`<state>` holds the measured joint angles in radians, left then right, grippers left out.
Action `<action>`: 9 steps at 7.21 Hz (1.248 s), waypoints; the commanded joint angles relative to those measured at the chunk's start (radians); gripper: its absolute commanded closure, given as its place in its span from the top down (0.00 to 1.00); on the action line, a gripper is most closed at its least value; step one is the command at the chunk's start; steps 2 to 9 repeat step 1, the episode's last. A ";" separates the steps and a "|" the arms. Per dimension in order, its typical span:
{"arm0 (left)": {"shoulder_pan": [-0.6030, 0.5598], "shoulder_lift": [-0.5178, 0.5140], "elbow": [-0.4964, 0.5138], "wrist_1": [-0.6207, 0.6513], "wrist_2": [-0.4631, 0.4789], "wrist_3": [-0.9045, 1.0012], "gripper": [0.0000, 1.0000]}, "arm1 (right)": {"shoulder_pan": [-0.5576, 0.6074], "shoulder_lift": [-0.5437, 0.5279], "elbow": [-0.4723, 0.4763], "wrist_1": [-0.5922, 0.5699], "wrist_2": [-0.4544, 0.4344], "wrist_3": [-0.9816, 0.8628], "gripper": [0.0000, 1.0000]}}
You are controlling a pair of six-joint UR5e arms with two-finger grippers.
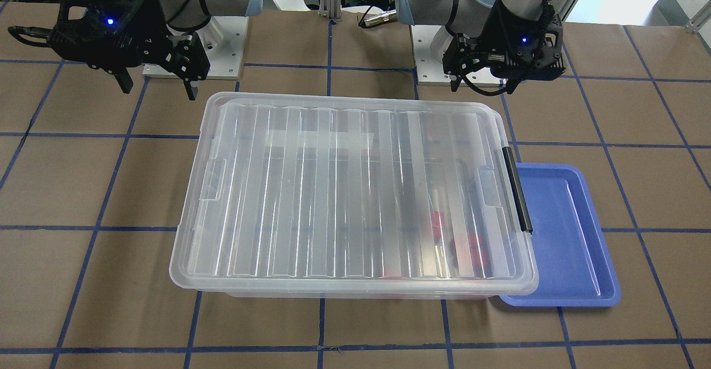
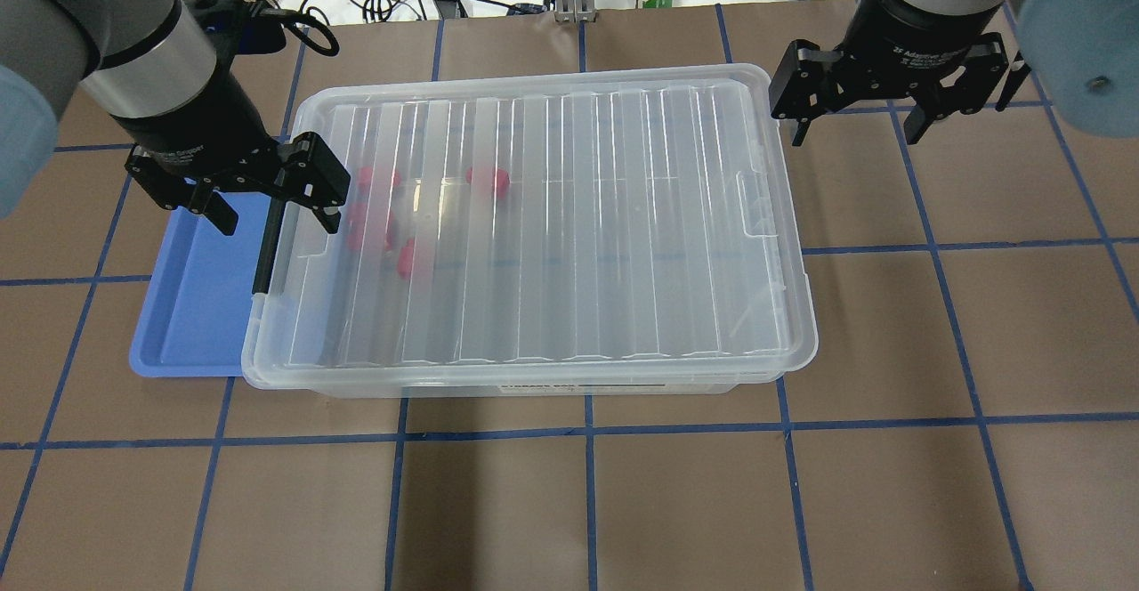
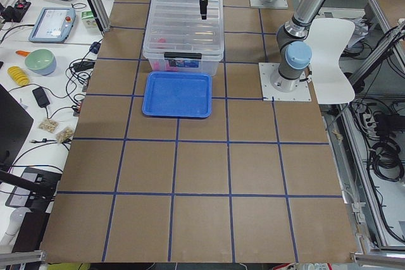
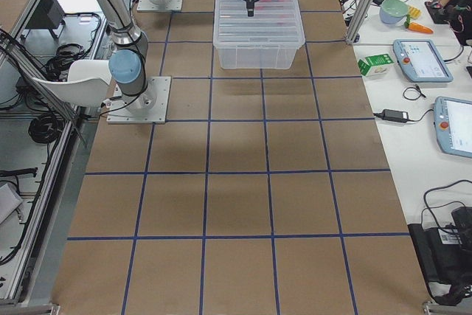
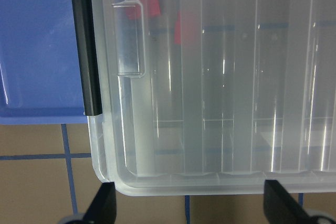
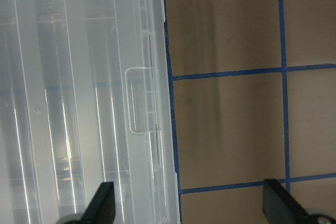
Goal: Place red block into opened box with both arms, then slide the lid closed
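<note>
**Lid on, Red Inside, Both Claws Wide Open**

One box (image 2: 534,386) is sitting in the middle of the table (image 2: 890,484), and its one lid (image 2: 578,217) is lying flat across the top, covering just about the whole opening. Whether it is fully seated, I cannot tell. Two tabs are showing on the lid, one at each short end: the tab (image 2: 756,204) on the right arm's side and its twin at the handle end.

The red block (image 2: 488,182) is showing inside the box, under the lid, toward the handle end. I am counting five red patches through the ribs from overhead, three from the front and two from the left wrist. The ribbed plastic is smearing them, so how many separate pieces there are cannot be told.

Two arms are in play. The left gripper (image 2: 276,215) is hovering over the handle end of the box, jaws spread wide and holding nothing. Both fingers are hanging over the lid. The right gripper (image 2: 856,133) is hanging over the opposite short end, one finger over the lid and the other over bare table. It too is gaping wide and carrying nothing.

One black handle (image 2: 264,248) is running along the box's short end. One blue tray is lying just beside that end.
</note>
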<state>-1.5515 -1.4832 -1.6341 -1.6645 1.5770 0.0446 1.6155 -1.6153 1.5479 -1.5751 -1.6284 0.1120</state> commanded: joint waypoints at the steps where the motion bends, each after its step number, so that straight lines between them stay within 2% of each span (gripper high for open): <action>1: 0.001 0.000 0.000 0.000 -0.003 -0.002 1.00 | 0.000 0.000 0.000 0.000 -0.001 -0.002 1.00; 9: 0.001 0.000 0.000 0.000 -0.003 -0.002 1.00 | 0.000 0.000 0.000 0.000 -0.001 -0.002 1.00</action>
